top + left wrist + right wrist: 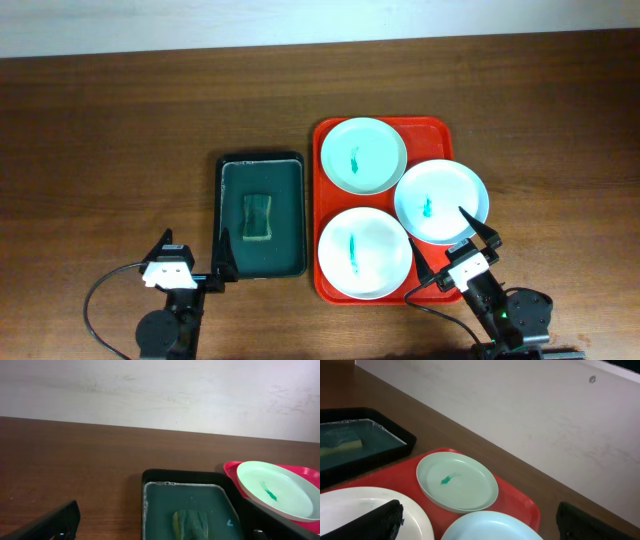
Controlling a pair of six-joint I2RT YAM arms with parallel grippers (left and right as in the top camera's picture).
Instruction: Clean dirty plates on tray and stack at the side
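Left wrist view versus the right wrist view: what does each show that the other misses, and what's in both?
Only left wrist: the dark green tray with its whole far rim, and the table left of it. Only right wrist: the white plate and the pale blue plate. Both: the mint plate on the red tray, plus the sponge.

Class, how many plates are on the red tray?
3: far plate at the back of the tray; right plate overhanging its right edge; near plate at the front. None seems hidden.
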